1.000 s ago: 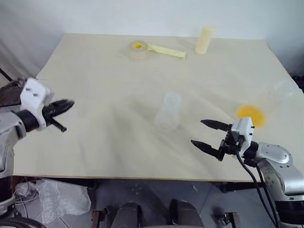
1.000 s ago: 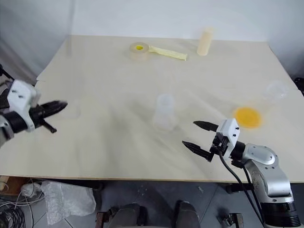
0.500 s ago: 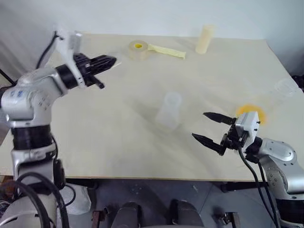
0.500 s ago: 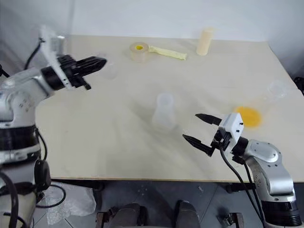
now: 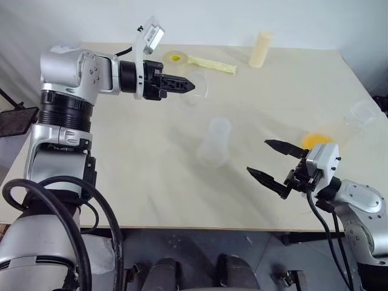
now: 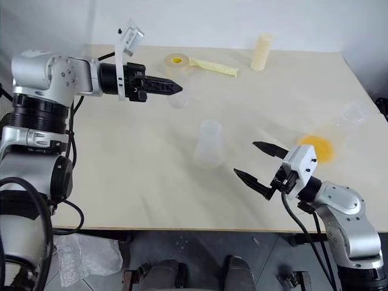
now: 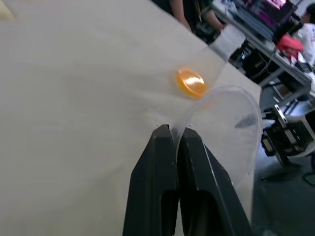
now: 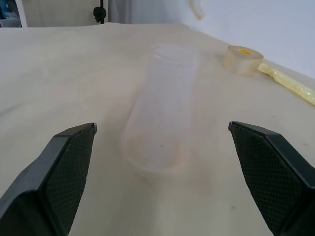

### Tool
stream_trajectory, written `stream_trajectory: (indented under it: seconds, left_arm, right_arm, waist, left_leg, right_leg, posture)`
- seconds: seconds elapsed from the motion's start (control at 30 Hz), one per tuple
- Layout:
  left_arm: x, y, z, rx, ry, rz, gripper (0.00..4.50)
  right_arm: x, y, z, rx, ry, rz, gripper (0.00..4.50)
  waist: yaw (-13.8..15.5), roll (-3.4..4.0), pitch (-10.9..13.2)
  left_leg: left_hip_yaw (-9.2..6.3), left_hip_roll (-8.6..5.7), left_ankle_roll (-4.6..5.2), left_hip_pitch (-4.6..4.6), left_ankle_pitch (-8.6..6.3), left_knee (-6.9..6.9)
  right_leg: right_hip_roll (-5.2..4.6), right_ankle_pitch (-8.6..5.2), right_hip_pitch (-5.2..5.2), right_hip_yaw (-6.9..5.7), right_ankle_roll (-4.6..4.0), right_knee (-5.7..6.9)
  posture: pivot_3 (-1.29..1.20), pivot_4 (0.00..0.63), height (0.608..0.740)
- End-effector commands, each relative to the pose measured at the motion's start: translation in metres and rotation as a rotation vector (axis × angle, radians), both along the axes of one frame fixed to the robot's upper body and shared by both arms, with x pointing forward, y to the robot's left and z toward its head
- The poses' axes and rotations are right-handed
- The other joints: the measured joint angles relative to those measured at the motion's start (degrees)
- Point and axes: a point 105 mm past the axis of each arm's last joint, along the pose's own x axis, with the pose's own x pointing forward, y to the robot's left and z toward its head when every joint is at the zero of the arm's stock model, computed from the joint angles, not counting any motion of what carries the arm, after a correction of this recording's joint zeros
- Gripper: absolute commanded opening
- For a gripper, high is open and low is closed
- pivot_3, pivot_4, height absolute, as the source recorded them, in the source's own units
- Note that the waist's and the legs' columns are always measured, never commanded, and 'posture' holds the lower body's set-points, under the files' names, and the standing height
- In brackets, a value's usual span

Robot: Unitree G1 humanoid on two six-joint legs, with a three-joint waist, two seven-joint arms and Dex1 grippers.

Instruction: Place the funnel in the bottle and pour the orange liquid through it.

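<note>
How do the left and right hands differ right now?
Left hand is shut, pinching the clear funnel by its rim; right hand is open wide and holds nothing. Left is raised above the far side of the table, near the tape roll; right sits low at the near edge, pointing at the bottle. Both have two black fingers.

Robotics lab: bare cream-topped worktable [image 5: 121, 182] against white wall; cluttered equipment benches [image 7: 261, 29] beyond it.

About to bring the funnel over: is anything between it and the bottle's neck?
Nothing visible. The left gripper holds the funnel above bare table, and the bottle stands alone mid-table, its neck uncovered.
</note>
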Motion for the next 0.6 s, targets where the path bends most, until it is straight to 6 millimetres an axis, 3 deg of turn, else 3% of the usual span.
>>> stream_trajectory:
  seconds: [0.03,0.6]
  left_arm:
    - [-0.006,-0.008,0.022,0.000,-0.033,-0.067,0.05]
    - [-0.015,-0.023,0.015,0.084,0.026,-0.229,0.05]
  right_arm:
    - [-0.006,-0.003,0.012,0.015,-0.051,-0.019,4.50]
    - [-0.005,-0.003,0.007,0.023,-0.049,-0.039,4.50]
  waist:
    - [-0.01,0.00,0.00]
    - [-0.04,-0.01,0.01]
  left_leg:
    - [0.01,-0.01,0.00,-0.01,0.00,0.00]
    - [0.07,0.01,0.01,-0.02,0.00,-0.01]
  right_leg:
    - [0.00,0.00,0.00,0.01,0.00,-0.01]
    - [-0.01,-0.01,-0.04,0.02,0.01,-0.03]
  posture:
    - [0.00,0.150,0.740]
    - [0.00,0.150,0.740]
